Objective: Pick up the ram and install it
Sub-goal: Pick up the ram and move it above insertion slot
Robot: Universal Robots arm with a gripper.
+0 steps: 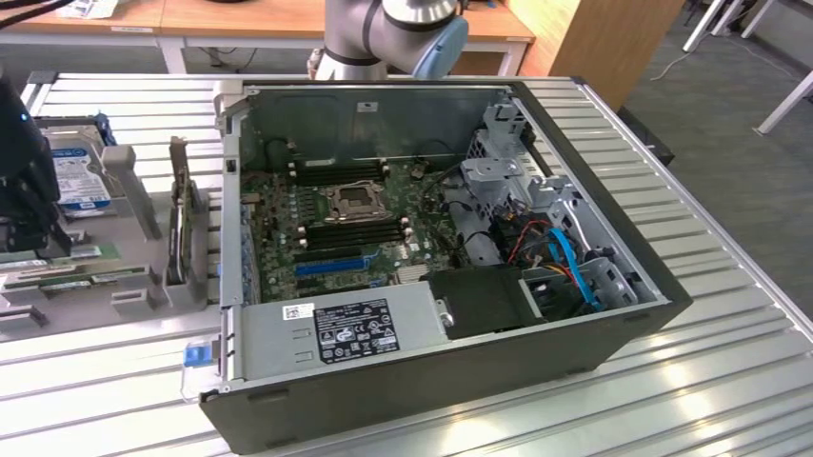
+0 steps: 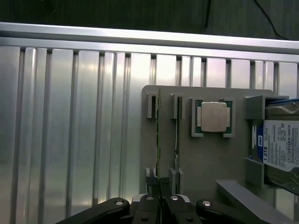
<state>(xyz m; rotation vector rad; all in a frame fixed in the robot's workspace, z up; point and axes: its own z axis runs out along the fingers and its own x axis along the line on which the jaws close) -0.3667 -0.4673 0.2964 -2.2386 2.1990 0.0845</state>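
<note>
One green ram stick stands on edge in a slot of a grey holder tray [image 2: 205, 158], and another is held up in my gripper. One ram [image 2: 159, 135] runs straight into the narrow gap between my black fingers [image 2: 152, 198]. My gripper [image 2: 160, 193] looks shut on the near end of this stick, which is lifted out of its slot. The second ram [image 2: 176, 140] stands beside it, untouched. In the exterior view my gripper [image 1: 23, 238] hangs low over the tray at the far left. The open computer case [image 1: 432, 257] holds the motherboard with black memory slots [image 1: 356, 231] around the processor socket.
On the tray are also a square silver processor chip [image 2: 211, 116], a hard drive with a blue label [image 2: 280, 147] and an upright dark card [image 1: 178, 228]. The case has a power supply [image 1: 343, 328] at the front and blue cables [image 1: 572, 267]. The table is ribbed metal [image 2: 70, 130].
</note>
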